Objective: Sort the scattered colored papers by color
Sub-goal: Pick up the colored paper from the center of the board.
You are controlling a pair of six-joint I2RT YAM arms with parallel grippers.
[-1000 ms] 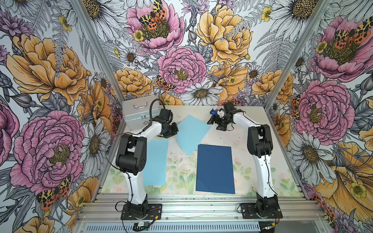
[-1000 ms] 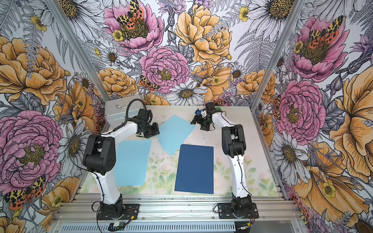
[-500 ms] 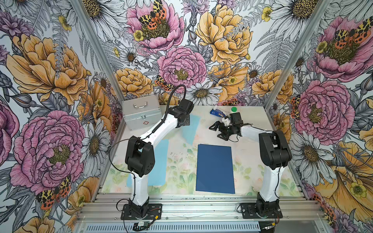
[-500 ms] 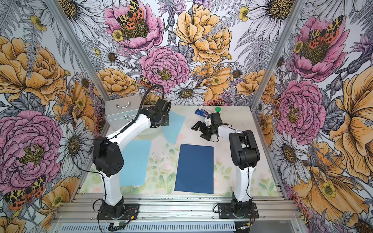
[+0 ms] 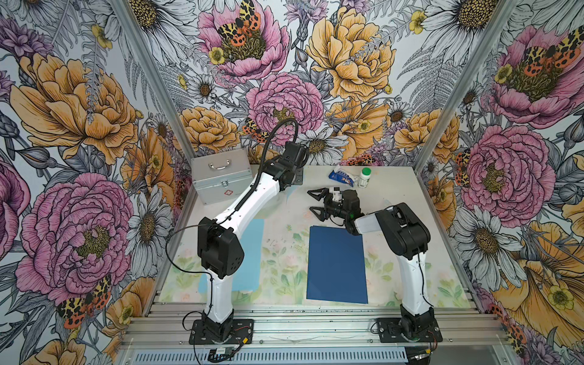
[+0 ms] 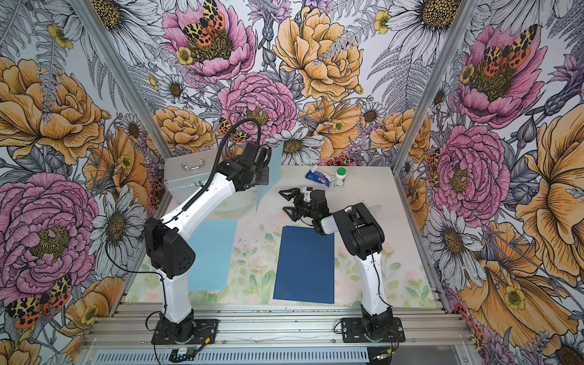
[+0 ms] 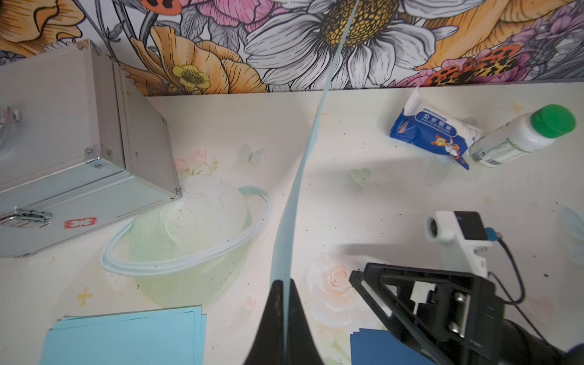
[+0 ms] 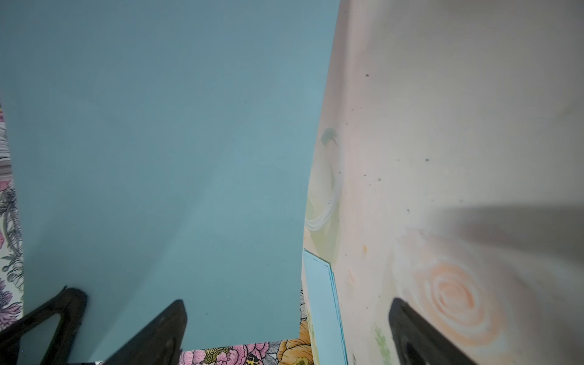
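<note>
Sky-blue sheet [image 7: 282, 246] edge-on; right-wrist view broadside

Left gripper [image 5: 296, 177] sits high near the back wall, its fingers hidden; a sliver of light blue sheet [image 5: 293, 190] shows just below it. Right gripper [image 5: 309, 199], fingers spread wide, hovers over the table [image 5: 284, 227], just beyond the navy stack [image 5: 336, 265]. A light blue stack [image 5: 252, 252] lies partly behind the left arm.

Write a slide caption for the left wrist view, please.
Left gripper shut on a light blue sheet, seen edge-on.
</note>
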